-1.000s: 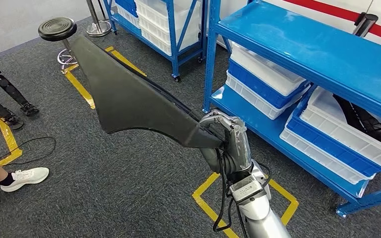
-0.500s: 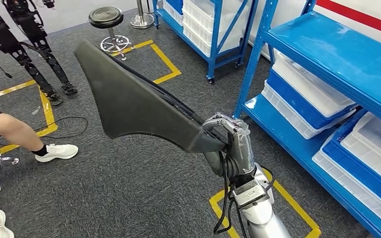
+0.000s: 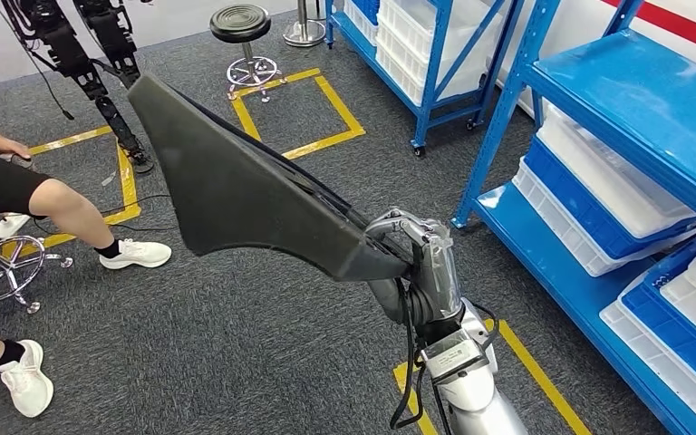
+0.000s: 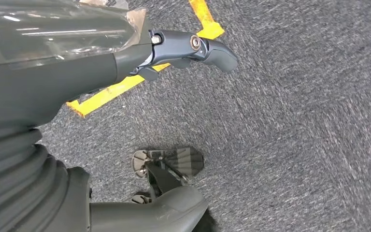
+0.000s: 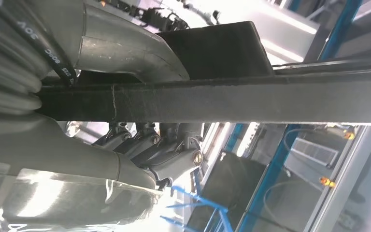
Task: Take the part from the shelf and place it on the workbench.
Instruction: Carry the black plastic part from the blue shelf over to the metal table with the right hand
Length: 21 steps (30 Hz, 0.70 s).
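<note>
The robot's right hand [image 3: 415, 254] gripped the narrow end of the part [image 3: 236, 186], a long black panel, and held it out over the grey carpet [image 3: 236, 353], well apart from the blue shelf [image 3: 634, 100] on its right. Its left hand [image 4: 188, 48] hung above the floor holding nothing, fingers extended. A seated person's leg [image 3: 54, 204] was nearby.

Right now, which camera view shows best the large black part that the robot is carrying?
The head view shows it best: the whole black part is visible, wide end over the carpet, narrow end gripped by the right hand. The right wrist view shows only a close, dark edge of the part crossing the hand. The left wrist view looks at the floor.
</note>
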{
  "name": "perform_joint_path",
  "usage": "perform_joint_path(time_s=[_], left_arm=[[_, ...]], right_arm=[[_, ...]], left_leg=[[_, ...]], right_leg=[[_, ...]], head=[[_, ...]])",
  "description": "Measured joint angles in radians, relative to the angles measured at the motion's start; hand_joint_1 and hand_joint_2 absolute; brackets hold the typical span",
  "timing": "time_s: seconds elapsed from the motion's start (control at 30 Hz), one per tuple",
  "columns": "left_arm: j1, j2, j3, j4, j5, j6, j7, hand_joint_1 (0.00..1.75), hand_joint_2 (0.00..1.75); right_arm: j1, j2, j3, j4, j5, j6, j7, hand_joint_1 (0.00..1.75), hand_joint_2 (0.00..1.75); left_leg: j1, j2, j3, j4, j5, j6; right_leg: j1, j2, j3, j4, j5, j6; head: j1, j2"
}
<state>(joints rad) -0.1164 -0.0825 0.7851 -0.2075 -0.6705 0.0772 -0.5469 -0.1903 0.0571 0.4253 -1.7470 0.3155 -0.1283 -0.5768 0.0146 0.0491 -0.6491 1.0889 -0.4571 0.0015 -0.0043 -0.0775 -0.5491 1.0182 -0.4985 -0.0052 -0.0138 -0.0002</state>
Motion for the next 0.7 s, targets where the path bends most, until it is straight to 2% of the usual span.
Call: perform_joint_path(time_s=[0.07, 0.13, 0.17, 0.23, 0.27, 0.3, 0.33, 0.37, 0.4, 0.47, 0.5, 0.53, 0.57, 0.63, 0.67, 0.7], left_arm=[[-0.001, 0.0, 0.001, 0.0, 0.0, 0.001, 0.0, 0.0, 1.75], [-0.001, 0.0, 0.004, 0.0, 0.002, 0.003, 0.0, 0.0, 1.75], [0.001, 0.0, 0.006, 0.0, 0.003, 0.004, -0.002, 0.0, 1.75], [0.003, 0.0, 0.012, 0.0, 0.005, 0.006, -0.005, 0.0, 1.75], [0.004, 0.0, 0.014, 0.0, 0.005, 0.006, -0.007, 0.0, 1.75], [0.004, 0.0, 0.015, 0.0, 0.005, 0.006, -0.008, 0.0, 1.75], [0.005, 0.0, 0.015, 0.0, 0.005, 0.006, -0.01, 0.0, 1.75], [0.007, 0.0, 0.016, 0.0, 0.005, 0.006, -0.011, 0.0, 1.75], [0.009, 0.0, 0.017, 0.0, 0.005, 0.005, -0.012, 0.0, 1.75], [0.012, -0.001, 0.02, 0.0, 0.007, 0.005, -0.015, 0.0, 1.75], [0.012, -0.001, 0.021, 0.0, 0.009, 0.005, -0.015, 0.0, 1.75], [0.012, 0.0, 0.022, 0.0, 0.009, 0.005, -0.017, 0.0, 1.75], [0.013, 0.0, 0.023, 0.0, 0.01, 0.006, -0.018, 0.0, 1.75], [0.018, 0.001, 0.027, 0.0, 0.01, 0.009, -0.019, 0.0, 1.75], [0.021, 0.001, 0.03, 0.0, 0.011, 0.011, -0.019, 0.0, 1.75], [0.023, 0.001, 0.033, 0.0, 0.011, 0.013, -0.019, 0.0, 1.75]], right_arm=[[-0.001, 0.001, 0.0, -0.001, 0.0, 0.003, 0.0, 1.75, 1.75], [-0.003, 0.001, 0.0, -0.001, -0.002, 0.005, 0.0, 1.75, 1.75], [-0.005, 0.001, 0.0, -0.001, -0.003, 0.006, 0.0, 1.75, 1.75], [-0.009, 0.001, 0.001, 0.0, -0.006, 0.006, -0.001, 1.75, 1.75], [-0.01, 0.0, 0.001, 0.001, -0.007, 0.006, -0.001, 1.75, 1.75], [-0.009, -0.001, 0.002, 0.002, -0.008, 0.006, -0.001, 1.75, 1.75], [-0.008, -0.001, 0.002, 0.004, -0.009, 0.006, -0.001, 1.75, 1.75], [-0.007, -0.002, 0.002, 0.006, -0.009, 0.006, -0.001, 1.75, 1.75], [-0.007, -0.002, 0.002, 0.007, -0.009, 0.006, -0.001, 1.75, 1.75], [-0.009, -0.002, 0.002, 0.009, -0.009, 0.006, -0.001, 1.75, 1.75], [-0.012, -0.002, 0.002, 0.009, -0.009, 0.006, -0.001, 1.75, 1.75], [-0.015, -0.002, 0.002, 0.01, -0.009, 0.006, -0.001, 1.75, 1.75], [-0.017, -0.002, 0.003, 0.012, -0.01, 0.006, -0.001, 1.75, 1.75], [-0.022, -0.001, 0.003, 0.015, -0.01, 0.006, -0.002, 1.75, 1.75], [-0.025, 0.0, 0.004, 0.016, -0.011, 0.006, -0.002, 1.75, 1.75], [-0.028, 0.001, 0.005, 0.017, -0.011, 0.006, -0.002, 1.75, 1.75]], left_leg=[[-0.01, 0.019, 0.025, -0.052, 0.01, 0.01], [-0.014, -0.005, 0.024, -0.058, 0.014, 0.022], [-0.014, -0.015, 0.028, -0.064, 0.017, 0.028], [-0.008, -0.036, 0.036, -0.077, 0.027, 0.042], [-0.008, -0.047, 0.037, -0.079, 0.028, 0.045], [-0.007, -0.06, 0.036, -0.079, 0.029, 0.047], [-0.007, -0.073, 0.036, -0.079, 0.029, 0.048], [-0.007, -0.088, 0.036, -0.078, 0.029, 0.048], [-0.007, -0.102, 0.036, -0.078, 0.029, 0.047], [-0.006, -0.13, 0.038, -0.075, 0.029, 0.044], [-0.008, -0.143, 0.036, -0.072, 0.027, 0.04], [-0.008, -0.152, 0.034, -0.069, 0.027, 0.034], [-0.008, -0.16, 0.03, -0.067, 0.027, 0.028], [-0.004, -0.172, 0.024, -0.068, 0.03, 0.016], [-0.003, -0.163, 0.02, -0.063, 0.027, 0.011], [-0.002, -0.142, 0.012, -0.047, 0.016, 0.007]], right_leg=[[0.006, -0.015, 0.002, 0.0, -0.004, 0.007], [0.008, -0.03, 0.004, -0.001, -0.008, 0.016], [0.007, -0.023, 0.004, 0.005, -0.013, 0.021], [0.005, 0.02, -0.022, 0.067, -0.048, 0.02], [0.002, 0.046, -0.051, 0.129, -0.075, 0.015], [0.001, 0.061, -0.085, 0.198, -0.1, 0.011], [0.0, 0.068, -0.115, 0.254, -0.117, 0.011], [-0.001, 0.071, -0.132, 0.28, -0.119, 0.015], [-0.002, 0.073, -0.129, 0.266, -0.104, 0.023], [-0.01, 0.092, -0.075, 0.141, -0.044, 0.043], [-0.014, 0.107, -0.048, 0.077, -0.019, 0.047], [-0.017, 0.118, -0.028, 0.032, -0.001, 0.047], [-0.016, 0.124, -0.019, 0.011, 0.006, 0.042], [-0.014, 0.111, -0.018, 0.009, 0.01, 0.028], [-0.014, 0.104, -0.017, 0.007, 0.013, 0.022], [-0.015, 0.096, -0.016, 0.005, 0.015, 0.014]], head=[[0.003, 0.0], [0.005, 0.0], [0.005, 0.0], [0.006, 0.0], [0.008, 0.0], [0.009, 0.0], [0.01, 0.0], [0.01, 0.0], [0.011, 0.0], [0.011, 0.0], [0.011, 0.0], [0.01, 0.0], [0.01, 0.0], [0.009, 0.0], [0.008, 0.0], [0.006, 0.0]])
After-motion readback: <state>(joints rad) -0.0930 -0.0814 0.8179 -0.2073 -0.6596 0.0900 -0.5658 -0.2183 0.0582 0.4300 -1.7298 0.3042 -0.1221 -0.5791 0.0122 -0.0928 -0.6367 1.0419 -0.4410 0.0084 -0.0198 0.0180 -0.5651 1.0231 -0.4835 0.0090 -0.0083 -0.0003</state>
